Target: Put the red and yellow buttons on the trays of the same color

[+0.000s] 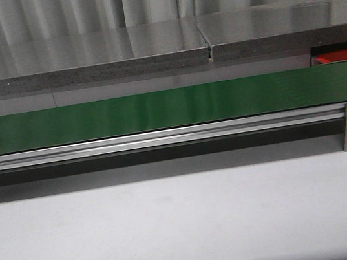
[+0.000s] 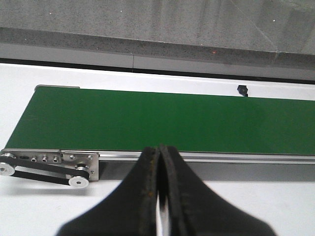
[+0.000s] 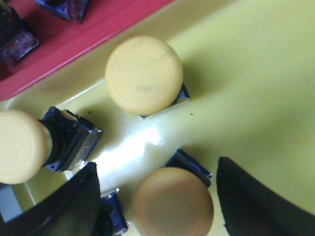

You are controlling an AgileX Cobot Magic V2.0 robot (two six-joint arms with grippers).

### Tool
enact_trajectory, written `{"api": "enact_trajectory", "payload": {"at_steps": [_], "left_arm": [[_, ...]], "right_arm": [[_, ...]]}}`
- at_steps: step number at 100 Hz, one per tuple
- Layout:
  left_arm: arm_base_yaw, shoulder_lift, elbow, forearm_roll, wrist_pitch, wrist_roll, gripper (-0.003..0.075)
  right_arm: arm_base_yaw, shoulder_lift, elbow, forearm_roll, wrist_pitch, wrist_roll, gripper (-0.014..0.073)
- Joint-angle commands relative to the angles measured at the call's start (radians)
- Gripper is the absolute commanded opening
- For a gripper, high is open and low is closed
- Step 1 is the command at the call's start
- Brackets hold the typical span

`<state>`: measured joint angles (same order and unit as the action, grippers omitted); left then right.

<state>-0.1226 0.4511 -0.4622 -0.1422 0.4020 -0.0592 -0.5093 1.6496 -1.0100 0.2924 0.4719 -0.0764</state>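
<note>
Yellow tray (image 3: 246, 73), three yellow buttons (image 3: 144, 73), no readable writing

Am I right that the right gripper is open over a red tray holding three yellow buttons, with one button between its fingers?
Not quite: the tray under the right gripper is the yellow tray, not a red one; the red tray lies beside it. The right wrist view shows this. The rest holds: three yellow buttons sit there, one between the open fingers.
</note>
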Motion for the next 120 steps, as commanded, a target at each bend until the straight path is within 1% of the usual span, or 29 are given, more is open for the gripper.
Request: {"api": "enact_trajectory", "payload": {"at_steps": [1,19,30,35,42,47,49,54,56,61,63,89,106,120], "left_arm": [[-0.002,0.004,-0.027,-0.009,-0.078,-0.009,-0.002],[-0.002,0.004,-0.027,-0.009,-0.078,-0.009,-0.002],[-0.002,0.004,-0.027,-0.009,-0.078,-0.009,-0.002],[-0.002,0.004,-0.027,-0.009,-0.078,-0.009,-0.002],[-0.002,0.004,-0.027,-0.009,-0.078,-0.009,-0.002],[-0.002,0.004,-0.027,-0.009,-0.078,-0.009,-0.002],[-0.002,0.004,-0.027,-0.009,-0.078,-0.009,-0.002],[-0.002,0.004,-0.027,-0.009,-0.078,-0.009,-0.002],[-0.002,0.004,-0.027,-0.009,-0.078,-0.009,-0.002],[-0.002,0.004,-0.027,-0.009,-0.078,-0.009,-0.002],[-0.002,0.004,-0.027,-0.009,-0.078,-0.009,-0.002],[-0.002,0.004,-0.027,-0.009,-0.078,-0.009,-0.002],[-0.002,0.004,-0.027,-0.009,-0.078,-0.009,-0.002],[-0.002,0.004,-0.027,-0.009,-0.078,-0.009,-0.002]], "right_arm": [[-0.005,-0.084,-0.021,-0.008,-0.039,-0.009,0.051],[0.016,-0.194,-0.021,-0.058,-0.024,-0.015,0.051],[0.072,-0.268,-0.021,-0.093,-0.023,-0.024,0.0506],[0.106,-0.306,-0.021,-0.118,-0.023,-0.025,0.0473],[0.161,-0.349,-0.021,-0.138,-0.022,-0.025,0.0365],[0.2,-0.375,-0.021,-0.152,-0.018,-0.025,0.0238],[0.216,-0.386,-0.021,-0.156,-0.016,-0.025,0.0203],[0.25,-0.409,-0.021,-0.157,-0.012,-0.025,0.0062],[0.264,-0.418,-0.021,-0.157,-0.01,-0.025,0.0029],[0.294,-0.44,-0.021,-0.157,-0.01,-0.025,-0.0092],[0.306,-0.449,-0.021,-0.158,-0.01,-0.025,-0.0119],[0.422,-0.547,-0.016,-0.156,-0.014,-0.025,-0.0118],[0.47,-0.627,0.044,-0.156,-0.087,-0.025,-0.0118],[0.477,-0.704,0.11,-0.162,-0.148,-0.025,-0.0118]]}}
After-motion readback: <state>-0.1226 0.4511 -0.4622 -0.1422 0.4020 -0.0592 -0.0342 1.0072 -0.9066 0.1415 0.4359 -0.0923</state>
